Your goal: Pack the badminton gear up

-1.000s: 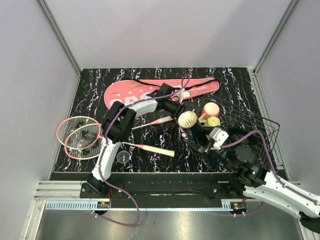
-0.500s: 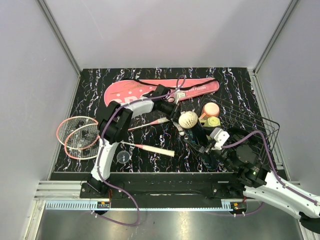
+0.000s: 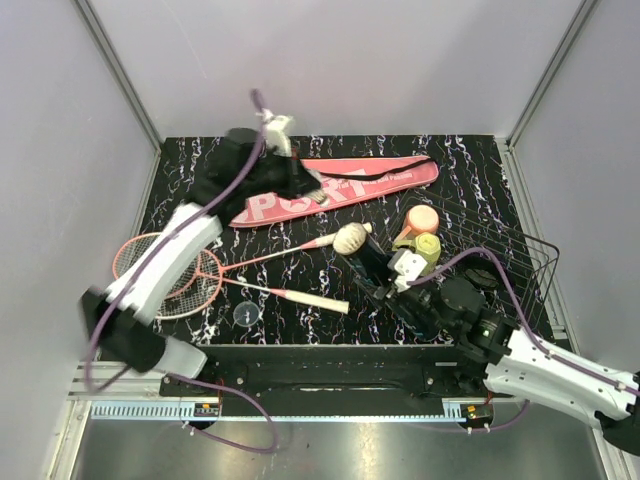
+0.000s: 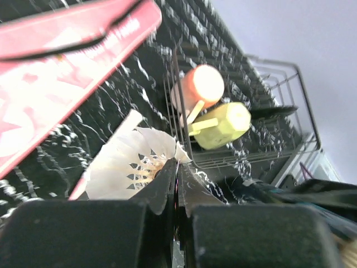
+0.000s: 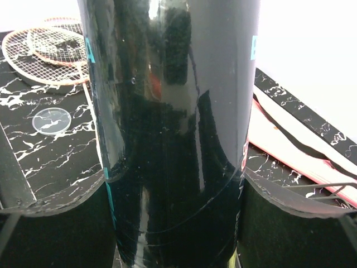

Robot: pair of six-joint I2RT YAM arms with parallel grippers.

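Observation:
A long black tube [image 3: 385, 280] [image 5: 173, 128] lies slanted over the table with my right gripper [image 3: 405, 290] [image 5: 173, 192] shut around it. At the tube's far end sits a white feather shuttlecock [image 3: 350, 238] [image 4: 128, 162]. My left gripper [image 3: 312, 192] [image 4: 178, 167] hangs above the pink "SPORT" cover [image 3: 340, 185] [image 4: 50, 44], apart from the shuttlecock, jaws shut on another one. Two pink-red racquets [image 3: 165, 275] [image 5: 50, 47] lie crossed at the left, their white handles [image 3: 310, 299] pointing right.
A black wire basket [image 3: 505, 255] [image 4: 251, 72] lies at the right with a yellow-green cup [image 3: 427, 245] [image 4: 223, 124] and a peach cup [image 3: 422, 218] [image 4: 203, 82] at its mouth. A small clear disc [image 3: 246, 315] [image 5: 51, 120] lies near the front edge.
My left gripper has shut and swung up and back from the shuttlecock to above the cover. The tube with the shuttlecock has shifted a little to the left.

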